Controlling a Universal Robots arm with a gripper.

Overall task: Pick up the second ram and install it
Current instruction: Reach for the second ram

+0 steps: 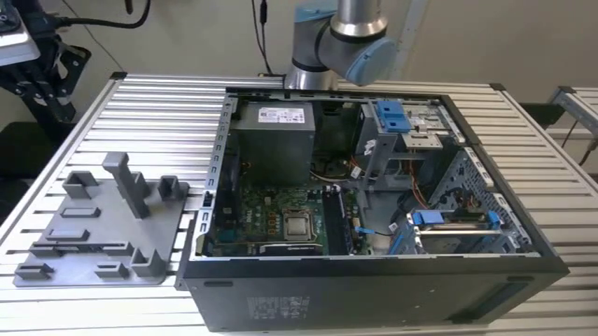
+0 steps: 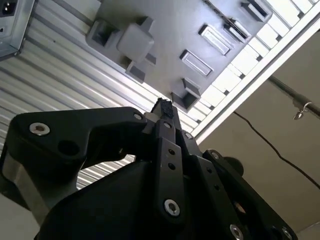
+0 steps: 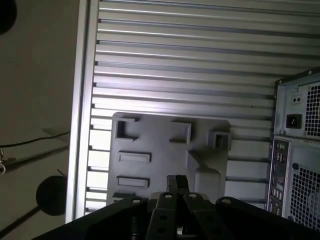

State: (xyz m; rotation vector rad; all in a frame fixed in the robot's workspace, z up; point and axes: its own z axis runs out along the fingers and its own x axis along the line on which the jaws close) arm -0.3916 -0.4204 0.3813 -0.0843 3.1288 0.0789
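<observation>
In the second wrist view, we see the gripper (image 2: 162, 106) with its fingers pressed together, hanging above the grey tray (image 2: 165, 30). Farther off, in the exterior view, the open computer case (image 1: 374, 280) lies beside that tray. The second ram (image 1: 334, 220) (a dark strip, as far as we can tell) stands on edge in holders on the grey tray.

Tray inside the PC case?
No, the tray sits on the table beside the case, at the exterior view's left.
</observation>
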